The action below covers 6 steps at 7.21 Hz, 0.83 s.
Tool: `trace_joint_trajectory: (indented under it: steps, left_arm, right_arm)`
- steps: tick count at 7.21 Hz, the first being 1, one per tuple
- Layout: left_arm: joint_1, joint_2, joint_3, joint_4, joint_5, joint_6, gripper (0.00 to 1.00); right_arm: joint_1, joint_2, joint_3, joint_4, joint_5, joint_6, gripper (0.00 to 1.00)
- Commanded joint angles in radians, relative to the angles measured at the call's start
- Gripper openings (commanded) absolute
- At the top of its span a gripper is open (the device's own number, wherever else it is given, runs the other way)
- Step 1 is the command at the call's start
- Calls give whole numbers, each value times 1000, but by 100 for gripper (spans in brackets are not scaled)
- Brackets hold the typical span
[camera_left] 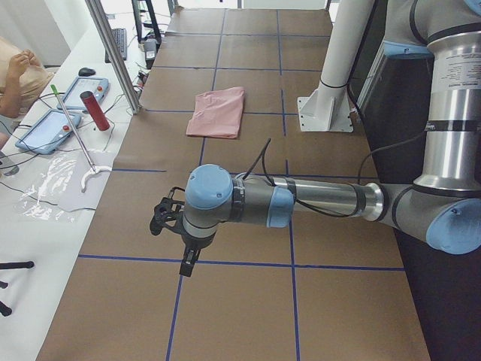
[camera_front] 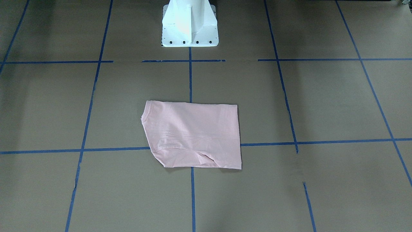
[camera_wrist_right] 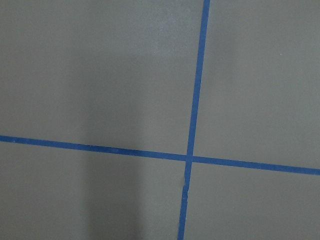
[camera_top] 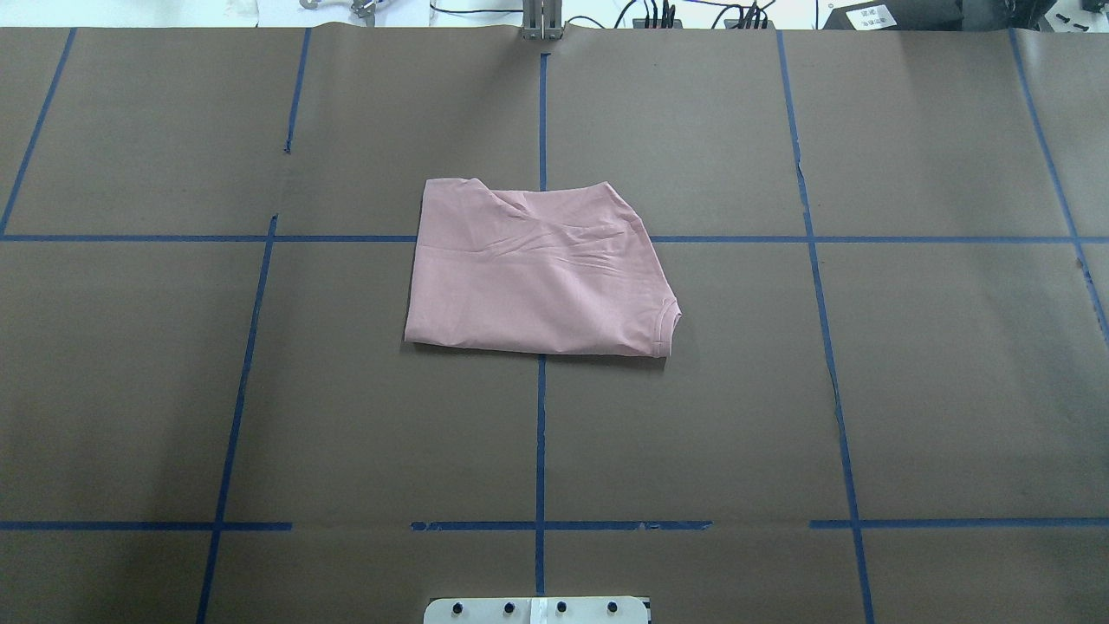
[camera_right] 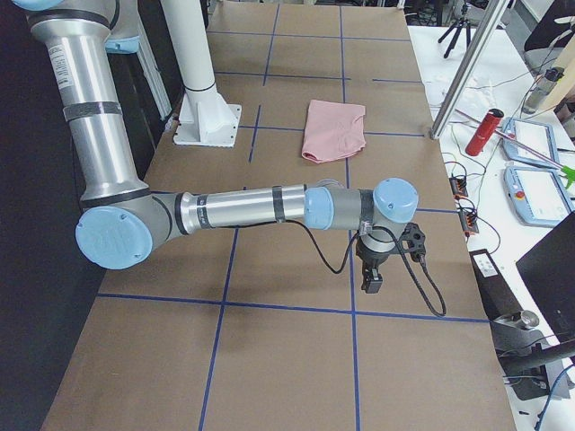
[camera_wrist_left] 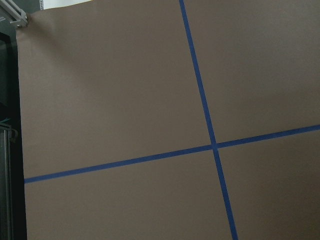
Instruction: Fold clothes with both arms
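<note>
The clothes are one pale pink T-shirt [camera_front: 193,135] [camera_top: 537,277], folded into a compact rectangle and lying flat mid-table, its ribbed collar at one corner. It also shows small in the side views [camera_left: 218,113] [camera_right: 334,130]. Neither arm touches it. The left arm [camera_left: 316,199] stretches high over the table's left end, far from the shirt, its gripper [camera_left: 186,265] pointing down. At the opposite end, the right arm [camera_right: 243,208] does the same with its gripper [camera_right: 371,284]. I cannot tell whether either gripper is open or shut. The right wrist view shows only brown paper and blue tape.
The white pedestal [camera_front: 190,25] [camera_top: 537,611] stands behind the shirt on the robot's side. Blue tape lines [camera_top: 541,433] grid the brown table cover. Beyond the far edge a bench holds tablets [camera_left: 83,92], a red bottle [camera_right: 483,131] and cables; a person's hand [camera_left: 19,64] is there.
</note>
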Motion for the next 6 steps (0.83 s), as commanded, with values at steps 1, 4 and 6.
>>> trace_joint_trajectory:
  steps: [1,4,6]
  left_arm:
    - [22,20,-15,3,-8,-17,100]
    - [77,37,-38,-16,42,-171,100]
    - [83,46,-58,-19,35,-163,100]
  right_arm:
    - [-17,-8,2,1,-12,-9,100]
    - [-77,-22,1,3,-9,-1,100]
    - [-77,-16,-2,1,-6,-11,100]
